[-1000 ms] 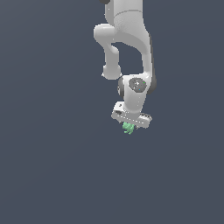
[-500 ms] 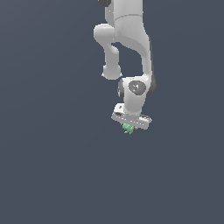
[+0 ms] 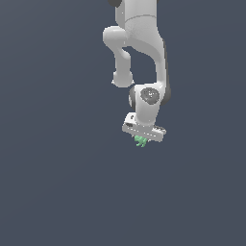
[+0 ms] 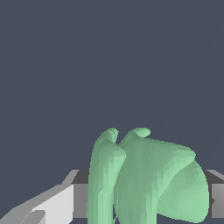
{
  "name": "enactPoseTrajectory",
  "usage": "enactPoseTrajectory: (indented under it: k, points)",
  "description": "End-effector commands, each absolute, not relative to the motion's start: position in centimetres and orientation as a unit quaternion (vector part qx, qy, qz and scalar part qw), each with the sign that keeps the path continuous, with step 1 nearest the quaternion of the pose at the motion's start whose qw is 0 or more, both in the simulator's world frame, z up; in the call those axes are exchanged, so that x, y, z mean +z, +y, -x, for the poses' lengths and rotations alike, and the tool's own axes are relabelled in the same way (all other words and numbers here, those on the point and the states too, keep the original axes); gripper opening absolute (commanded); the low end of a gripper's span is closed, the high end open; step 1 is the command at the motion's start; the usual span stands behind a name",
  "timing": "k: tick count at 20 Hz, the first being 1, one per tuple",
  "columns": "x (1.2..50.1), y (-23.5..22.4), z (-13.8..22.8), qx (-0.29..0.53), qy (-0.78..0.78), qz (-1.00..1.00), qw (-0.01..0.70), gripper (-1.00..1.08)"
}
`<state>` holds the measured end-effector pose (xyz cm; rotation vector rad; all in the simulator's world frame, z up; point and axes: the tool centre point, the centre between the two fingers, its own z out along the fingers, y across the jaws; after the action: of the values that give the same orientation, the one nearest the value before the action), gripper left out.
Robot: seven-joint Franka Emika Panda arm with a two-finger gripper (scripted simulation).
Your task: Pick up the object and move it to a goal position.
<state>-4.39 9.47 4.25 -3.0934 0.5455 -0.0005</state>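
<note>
The object [image 3: 141,141], a tiny light-green lumpy thing with small protrusions, hangs just under the white hand of the arm in the exterior view. My gripper [image 3: 141,141] is shut on it, and the fingers are mostly hidden behind the hand's bar. In the wrist view the object [image 4: 144,179] fills the near field as a large green lump with two rounded lobes. A white and grey finger [image 4: 52,203] shows on one side of it, and part of another finger [image 4: 217,197] on the other side.
The white arm [image 3: 141,48] reaches down from the exterior view's top. Behind everything lies a plain dark grey-blue background with no other objects, edges or goal marker in sight.
The arm has shifted very slightly towards the exterior view's left. The grip on the object is unchanged.
</note>
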Motion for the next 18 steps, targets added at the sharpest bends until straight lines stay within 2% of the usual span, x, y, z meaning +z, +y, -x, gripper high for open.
enactPoseTrajectory:
  k: [1, 9, 18]
  points:
    - [4.7, 9.0, 4.3, -0.001, 0.174, 0.985, 0.0, -1.0]
    - [8.7, 5.2, 3.9, 0.0, 0.174, 0.985, 0.001, -1.0]
    - [16.6, -2.3, 2.9, 0.0, 0.174, 0.985, 0.001, -1.0]
